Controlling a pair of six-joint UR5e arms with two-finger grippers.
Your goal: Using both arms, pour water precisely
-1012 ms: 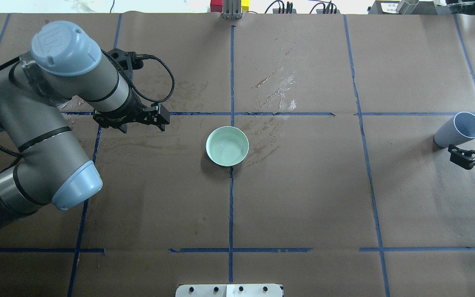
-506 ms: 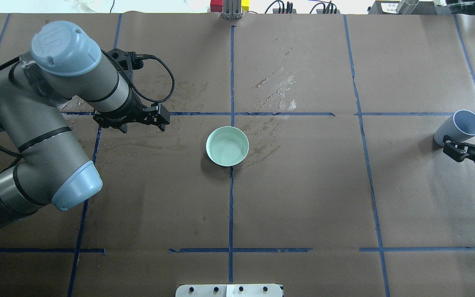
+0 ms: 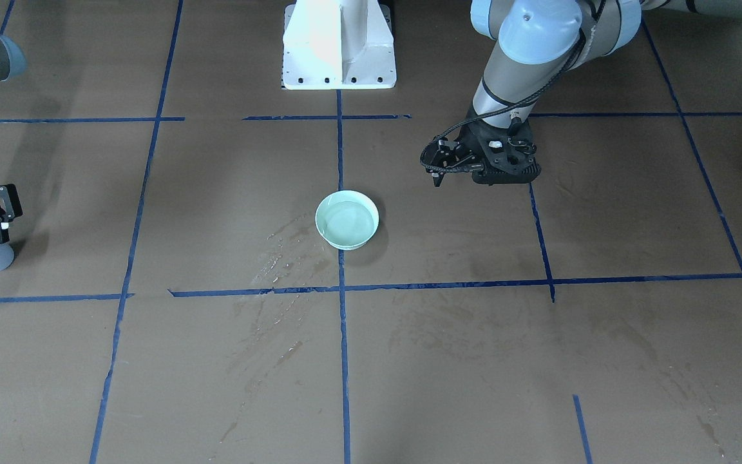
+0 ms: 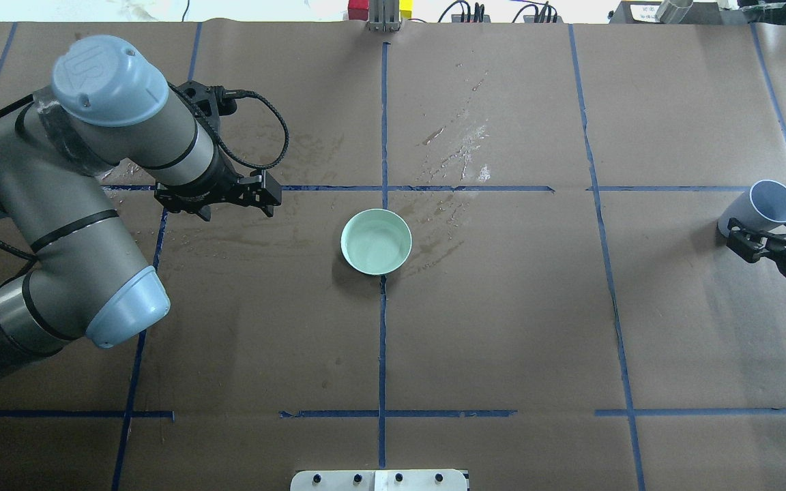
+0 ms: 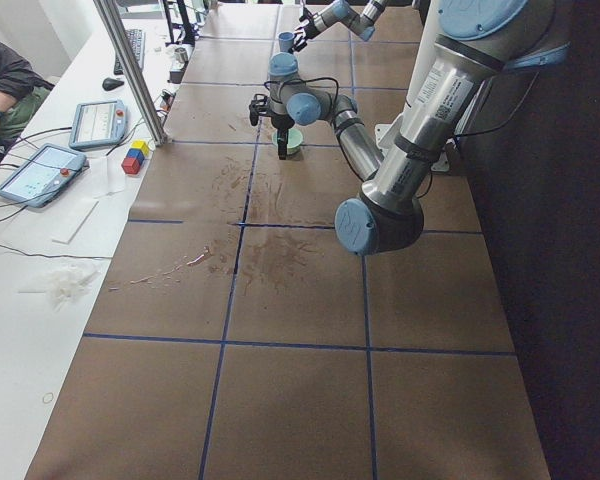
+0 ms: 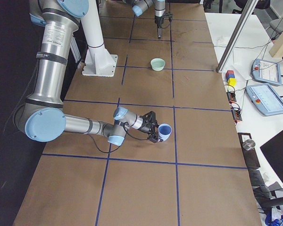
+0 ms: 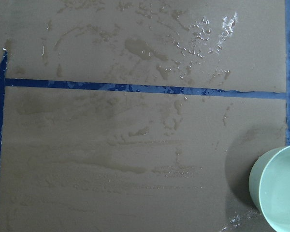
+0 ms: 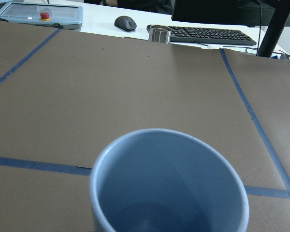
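Water [image 4: 375, 244] lies clear and faintly rippled in the round mint-green bowl [image 4: 343, 240], which stands at the middle of the brown paper-covered tabletop [image 4: 502, 327], right on a line of the blue tape grid [image 4: 382, 341]. Shiny wet smears [image 4: 464, 146] mark the paper beyond the bowl and beside it

Over at the robot's right end a pale blue cup [image 4: 765, 204] stands on its base, well apart from the bowl. The right wrist view looks down into its mouth from close by; the bottom is dim and I can't tell whether anything is in it. The silver-grey right arm [image 6: 52, 70] reaches out low to it, and the black right gripper [image 4: 768, 239] is right at the cup with its fingers [image 3: 10, 201] spread apart, not clamped on anything; whether they touch the cup's wall I cannot tell

The silver-grey left arm [image 4: 79, 170] bends over the other side of the tabletop, its black left gripper [image 4: 271, 201] pointing down above wet paper near the bowl, carrying nothing. Those fingers are parted. Its wrist view catches the bowl's edge in the lower right corner, among tape lines and puddles

A white boxy pedestal [image 3: 339, 45] stands on the robot's side of the bowl. On the white desk past the cup lie a black keyboard [image 8: 208, 34], a dark computer mouse [image 8: 125, 22] and a small metal tumbler [image 8: 159, 34]
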